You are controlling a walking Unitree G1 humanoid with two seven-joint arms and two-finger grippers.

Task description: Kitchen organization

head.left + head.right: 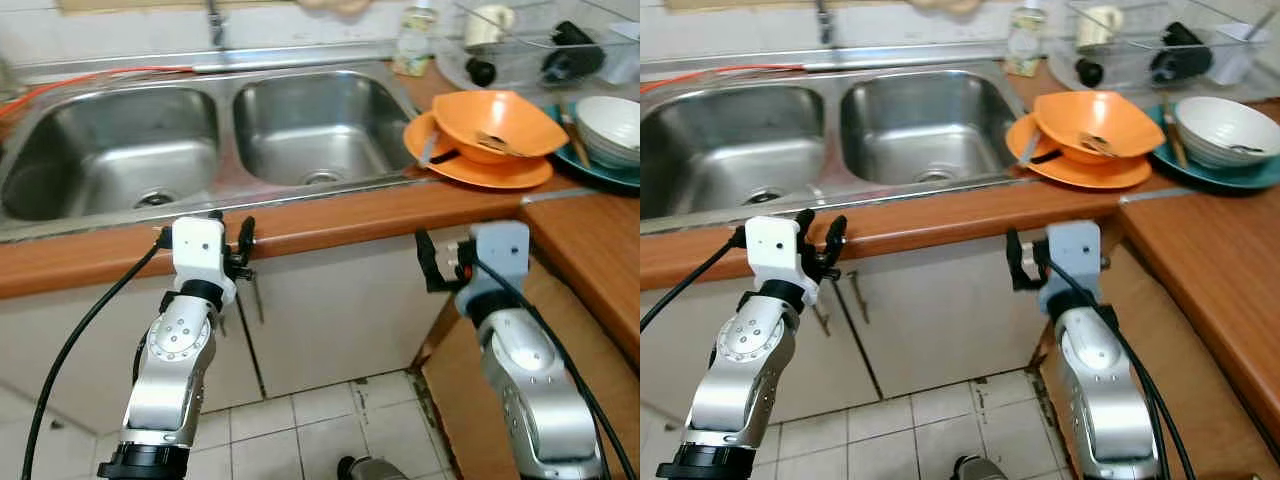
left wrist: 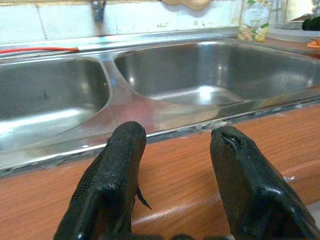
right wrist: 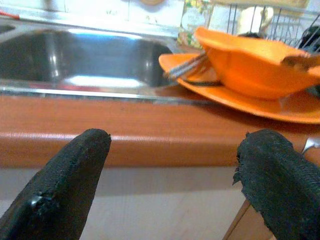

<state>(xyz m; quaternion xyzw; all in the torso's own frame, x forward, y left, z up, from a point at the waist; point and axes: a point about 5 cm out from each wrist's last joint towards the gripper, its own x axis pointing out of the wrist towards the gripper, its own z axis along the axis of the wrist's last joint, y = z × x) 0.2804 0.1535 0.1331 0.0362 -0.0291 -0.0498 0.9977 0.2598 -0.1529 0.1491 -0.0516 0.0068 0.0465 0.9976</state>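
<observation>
Both arms are reaching toward the sink (image 1: 200,140), left gripper (image 2: 175,150) and right gripper (image 3: 172,150) hanging open and empty at its counter edge; the orange bowl (image 3: 250,62) is sitting right of it

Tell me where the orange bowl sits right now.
The orange bowl sits on an orange plate on the wooden counter, just right of the double steel sink and left of a white bowl.

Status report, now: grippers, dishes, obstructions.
Left gripper open, empty, at counter edge. Right gripper open, empty, in front of orange bowl on orange plate. Nothing between.
</observation>
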